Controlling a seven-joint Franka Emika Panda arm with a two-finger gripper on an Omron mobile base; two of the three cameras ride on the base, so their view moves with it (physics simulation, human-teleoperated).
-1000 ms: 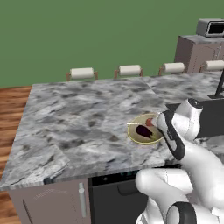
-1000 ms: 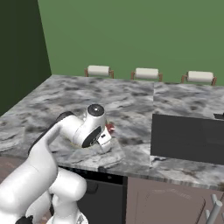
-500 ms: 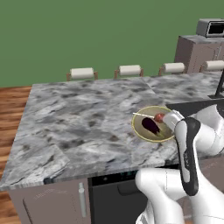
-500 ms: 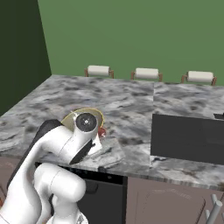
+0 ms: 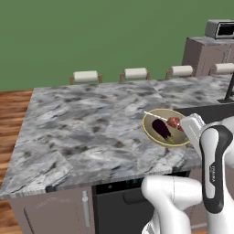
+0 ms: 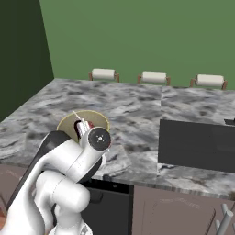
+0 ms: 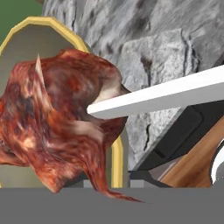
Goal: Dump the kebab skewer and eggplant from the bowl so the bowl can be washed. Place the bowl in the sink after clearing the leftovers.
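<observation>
The yellowish-tan bowl (image 5: 153, 119) hangs tilted just above the marble counter, with my gripper (image 5: 187, 128) shut on its right rim. Inside it lie the dark purple eggplant (image 5: 160, 130) and the kebab skewer (image 5: 172, 121), whose pale stick points to the back left. In the right base view the bowl (image 6: 73, 120) shows behind my white hand, the skewer (image 6: 81, 123) poking up from it. The hand view has a reddish-brown meat chunk (image 7: 61, 122) very close, inside the bowl's rim (image 7: 117, 162). The black sink (image 6: 197, 144) lies to the right of the bowl.
The grey marble counter (image 5: 82, 128) stretches left of the bowl. Four stools (image 5: 86, 76) stand along its far edge. A black faucet (image 5: 228, 93) rises at the right edge, with a microwave (image 5: 221, 28) on a cabinet behind it. A dishwasher front (image 6: 110, 206) sits below.
The bowl, with the eggplant and skewer in it, has risen off the counter and moved right toward the sink. My arm has swung with it and the hand has turned.
</observation>
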